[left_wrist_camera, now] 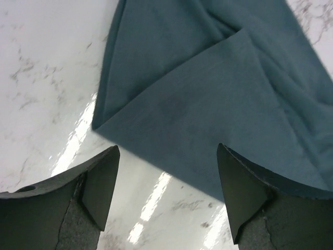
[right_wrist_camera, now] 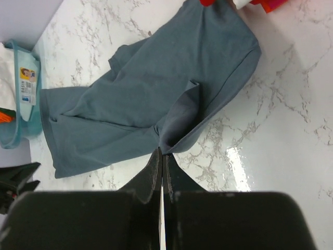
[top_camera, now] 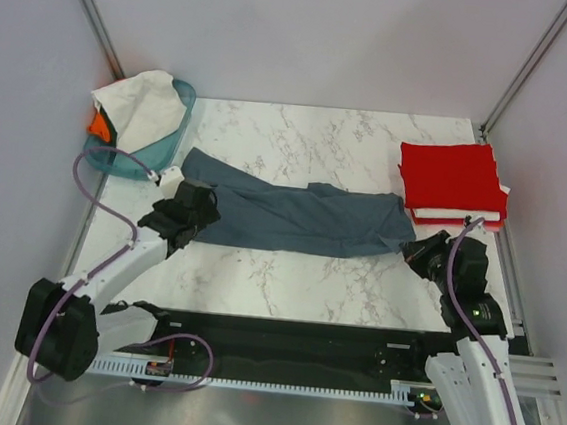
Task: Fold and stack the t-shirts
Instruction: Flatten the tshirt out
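Mid-fold on the blue-grey tee (top_camera: 303,219). It lies in a long strip across the middle of the table (top_camera: 301,134), already doubled lengthwise, w/ its L end near the teal basket (top_camera: 177,134) and its R end just below the folded stack that has the red tee (top_camera: 450,176) on top.

My right hand (right_wrist_camera: 162,154) is clenched on the tee's near R edge; the cloth peaks up into the pinched tips. My left hand (left_wrist_camera: 166,156) is released, fingers wide apart w/ nothing between them, hovering just over the tee's L end. A folded corner sits right ahead of the tips.

Next, I reckon: drop the L hand, close on that L corner through both layers, then bring one end over to the other to halve the strip. Needs both ends lifted evenly, else the layers slide and the fold goes skew. After that it goes onto the red stack.

The white tee (top_camera: 144,99) and orange tee (top_camera: 98,124) wait in the basket, not yet folded.
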`<state>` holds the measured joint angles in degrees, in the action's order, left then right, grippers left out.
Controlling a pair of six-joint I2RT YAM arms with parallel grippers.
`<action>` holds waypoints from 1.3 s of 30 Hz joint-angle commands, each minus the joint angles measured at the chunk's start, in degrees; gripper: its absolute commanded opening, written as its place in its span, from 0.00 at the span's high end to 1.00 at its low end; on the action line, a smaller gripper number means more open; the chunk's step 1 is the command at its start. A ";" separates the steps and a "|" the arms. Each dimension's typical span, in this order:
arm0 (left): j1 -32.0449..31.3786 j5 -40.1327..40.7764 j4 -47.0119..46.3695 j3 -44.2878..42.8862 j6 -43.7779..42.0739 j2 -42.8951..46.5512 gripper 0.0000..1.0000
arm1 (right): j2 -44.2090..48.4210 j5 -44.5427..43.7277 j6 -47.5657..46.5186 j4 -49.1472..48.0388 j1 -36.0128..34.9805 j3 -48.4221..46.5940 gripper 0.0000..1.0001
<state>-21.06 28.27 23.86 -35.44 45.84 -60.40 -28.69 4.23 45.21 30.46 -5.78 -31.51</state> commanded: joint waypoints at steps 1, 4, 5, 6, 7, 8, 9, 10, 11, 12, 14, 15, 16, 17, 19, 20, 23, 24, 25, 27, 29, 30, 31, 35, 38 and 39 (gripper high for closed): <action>0.49 0.74 -9.43 -8.31 -5.23 -8.90 0.18 | -1.89 0.95 -1.17 -1.54 0.07 0.39 1.00; 1.28 -1.54 -11.89 -13.50 -9.27 -14.46 0.19 | -3.04 1.39 -2.05 -1.80 0.07 0.30 1.00; 1.81 -2.34 -12.08 -15.78 -11.20 -17.87 0.20 | -3.22 1.48 -2.32 -1.98 0.16 0.22 1.00; 2.07 -2.61 -11.99 -17.02 -11.65 -20.00 0.21 | -3.48 1.66 -2.49 -2.07 0.07 0.13 1.00; 2.25 -3.22 -11.90 -18.16 -12.00 -21.67 0.22 | -3.92 1.66 -2.76 -2.42 0.07 0.04 1.00; 2.51 -3.75 -11.64 -20.35 -12.79 -25.17 0.23 | -4.09 1.57 -2.93 -2.42 0.16 0.04 1.00; 2.69 -3.92 -11.29 -21.50 -12.88 -26.77 0.23 | -4.53 1.75 -3.11 -2.68 0.16 -0.31 1.00; 2.78 -4.01 -11.03 -22.56 -12.97 -28.26 0.23 | -4.80 1.75 -3.20 -2.77 0.07 -0.31 1.00; 2.86 -4.10 -10.76 -24.48 -13.15 -31.24 0.23 | -4.97 1.83 -3.46 -2.86 0.16 -0.57 1.00; 2.87 -4.19 -10.50 -25.37 -13.32 -32.57 0.23 | -5.15 1.84 -3.64 -3.12 0.16 -0.57 1.00; 2.95 -4.19 -9.97 -28.52 -13.50 -35.39 0.23 | -5.68 2.01 -3.64 -3.47 0.16 -0.66 1.00; 3.04 -4.10 -9.27 -29.67 -13.68 -38.10 0.24 | -5.94 2.01 -3.73 -3.74 0.16 -0.66 1.00; 3.13 -3.58 -8.22 -31.77 -13.68 -40.21 0.24 | -6.20 2.18 -3.64 -4.00 0.16 -0.57 1.00; 3.04 -3.05 -8.21 -32.75 -13.68 -40.23 0.24 | -6.21 2.19 -3.64 -4.00 0.07 -0.57 1.00; 3.30 -1.91 -6.90 -34.42 -13.76 -43.04 0.24 | -6.56 2.36 -3.64 -4.35 0.07 -0.49 1.00; 3.48 -1.47 -6.46 -35.65 -13.50 -43.83 0.25 | -6.64 2.45 -3.73 -4.27 0.16 -0.40 1.00; 3.92 -0.24 -5.23 -36.80 -13.15 -45.77 0.28 | -6.82 2.54 -3.64 -4.44 0.16 -0.05 1.00; 3.92 -0.15 -5.14 -36.89 -13.06 -46.12 0.29 | -6.82 2.54 -3.55 -4.62 0.07 0.04 1.00; 4.01 0.03 -5.05 -37.07 -13.06 -46.47 0.34 | -6.82 2.54 -3.64 -4.70 0.07 0.04 1.00; 4.18 -0.06 -4.79 -37.33 -12.80 -47.44 0.37 | -6.99 2.54 -3.55 -4.97 0.07 0.39 1.00; 4.27 -0.23 -4.61 -37.16 -12.62 -48.05 0.44 | -7.17 2.54 -3.55 -5.06 0.07 0.57 1.00; 4.27 -0.76 -4.70 -37.07 -12.45 -48.14 0.50 | -7.35 2.71 -3.46 -5.14 0.16 0.66 1.00; 4.19 -0.85 -4.70 -36.98 -12.36 -48.32 0.51 | -7.35 2.71 -3.46 -5.23 0.16 0.66 1.00; 4.18 -1.64 -4.70 -36.37 -11.92 -48.58 0.49 | -7.52 2.80 -3.20 -5.41 0.07 0.92 1.00; 4.18 -2.08 -4.61 -36.19 -11.92 -48.76 0.50 | -7.61 2.89 -3.29 -5.58 0.16 1.18 1.00; 4.18 -1.91 -4.61 -36.10 -11.83 -48.58 0.52 | -7.52 2.98 -3.20 -5.58 0.16 1.10 1.00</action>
<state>-16.99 25.50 19.25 -70.76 34.22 -109.06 -36.23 6.68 42.22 26.92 -5.78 -30.74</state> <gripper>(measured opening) 0.497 0.010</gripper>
